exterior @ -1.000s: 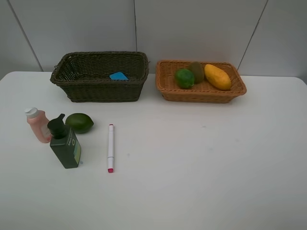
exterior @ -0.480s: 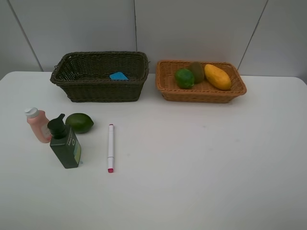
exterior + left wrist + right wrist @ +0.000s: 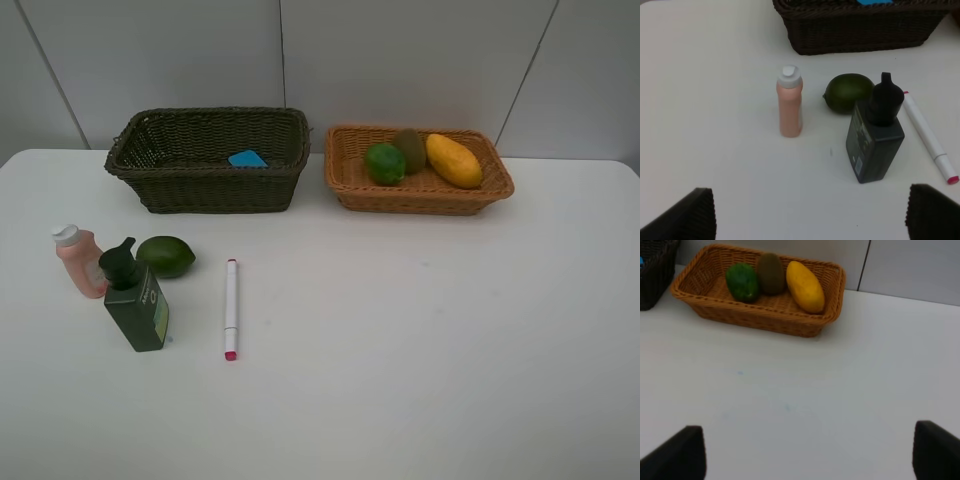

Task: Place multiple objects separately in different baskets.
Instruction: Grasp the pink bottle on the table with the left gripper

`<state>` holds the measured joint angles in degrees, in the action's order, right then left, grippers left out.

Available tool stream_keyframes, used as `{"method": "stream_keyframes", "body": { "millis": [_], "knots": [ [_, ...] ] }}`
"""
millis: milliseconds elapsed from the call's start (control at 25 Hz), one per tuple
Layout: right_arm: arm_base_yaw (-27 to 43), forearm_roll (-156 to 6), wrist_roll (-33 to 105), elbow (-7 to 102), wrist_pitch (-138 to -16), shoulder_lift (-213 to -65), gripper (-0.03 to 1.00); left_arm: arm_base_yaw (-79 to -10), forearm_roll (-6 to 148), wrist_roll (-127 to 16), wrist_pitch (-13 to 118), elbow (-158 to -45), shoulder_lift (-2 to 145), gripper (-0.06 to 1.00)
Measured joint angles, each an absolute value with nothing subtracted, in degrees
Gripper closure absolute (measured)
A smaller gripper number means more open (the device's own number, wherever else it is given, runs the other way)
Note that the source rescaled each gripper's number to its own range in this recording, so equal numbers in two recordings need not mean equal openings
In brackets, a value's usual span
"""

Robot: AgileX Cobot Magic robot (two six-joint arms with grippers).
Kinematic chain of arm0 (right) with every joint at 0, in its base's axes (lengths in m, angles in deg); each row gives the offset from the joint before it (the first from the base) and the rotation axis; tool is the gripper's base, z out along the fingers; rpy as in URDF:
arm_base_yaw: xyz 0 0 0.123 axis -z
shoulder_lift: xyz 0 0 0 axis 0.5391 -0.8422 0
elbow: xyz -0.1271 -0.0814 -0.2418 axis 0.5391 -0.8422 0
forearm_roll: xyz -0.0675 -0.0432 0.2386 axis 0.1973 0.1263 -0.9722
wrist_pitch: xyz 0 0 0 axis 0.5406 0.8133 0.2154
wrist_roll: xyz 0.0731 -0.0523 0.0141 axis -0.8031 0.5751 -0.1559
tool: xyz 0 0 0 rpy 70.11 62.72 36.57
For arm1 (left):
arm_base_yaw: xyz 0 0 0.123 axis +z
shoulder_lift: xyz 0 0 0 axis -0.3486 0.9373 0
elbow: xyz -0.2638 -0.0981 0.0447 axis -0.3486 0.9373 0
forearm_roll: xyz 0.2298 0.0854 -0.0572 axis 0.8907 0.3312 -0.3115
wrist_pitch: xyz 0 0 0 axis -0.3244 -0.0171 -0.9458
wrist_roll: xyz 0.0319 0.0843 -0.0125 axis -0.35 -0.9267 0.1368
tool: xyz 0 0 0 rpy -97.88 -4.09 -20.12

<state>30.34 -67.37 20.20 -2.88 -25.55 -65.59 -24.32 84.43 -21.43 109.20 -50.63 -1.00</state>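
The dark olive basket [image 3: 205,190] at the back left holds the blue eraser [image 3: 247,158]. The tan basket [image 3: 345,185] at the back right holds a green fruit [image 3: 384,163], the kiwi [image 3: 409,148] and the mango [image 3: 453,160]. On the table at the left are the pink bottle [image 3: 80,262], a second green fruit [image 3: 165,256], the dark green pump bottle [image 3: 136,297] and the white marker [image 3: 231,307]. My left gripper [image 3: 812,215] is open and empty, short of the bottles. My right gripper [image 3: 807,452] is open and empty, short of the tan basket [image 3: 760,320].
The white table [image 3: 420,350] ends at a grey panelled wall [image 3: 400,50] behind the baskets. Neither arm shows in the high view.
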Motion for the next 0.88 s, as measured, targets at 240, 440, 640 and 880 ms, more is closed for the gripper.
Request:
{"method": "stream_keyframes", "body": {
  "millis": [240,440,640,880],
  "knots": [
    [30.34,-67.37,20.2,-2.88,-25.55,-65.59,-0.03,-24.32,84.43,-21.43,109.2,-50.63,-1.0,-0.05],
    [30.34,-67.37,20.2,-2.88,-25.55,-65.59,-0.03,-24.32,84.43,-21.43,109.2,-50.63,-1.0,-0.05],
    [30.34,-67.37,20.2,-2.88,-25.55,-65.59,-0.03,-24.32,84.43,-21.43,109.2,-50.63,-1.0,-0.05],
    [30.34,-67.37,20.2,-2.88,-25.55,-65.59,-0.03,-24.32,84.43,-21.43,109.2,-50.63,-1.0,-0.05]
  ]
}}
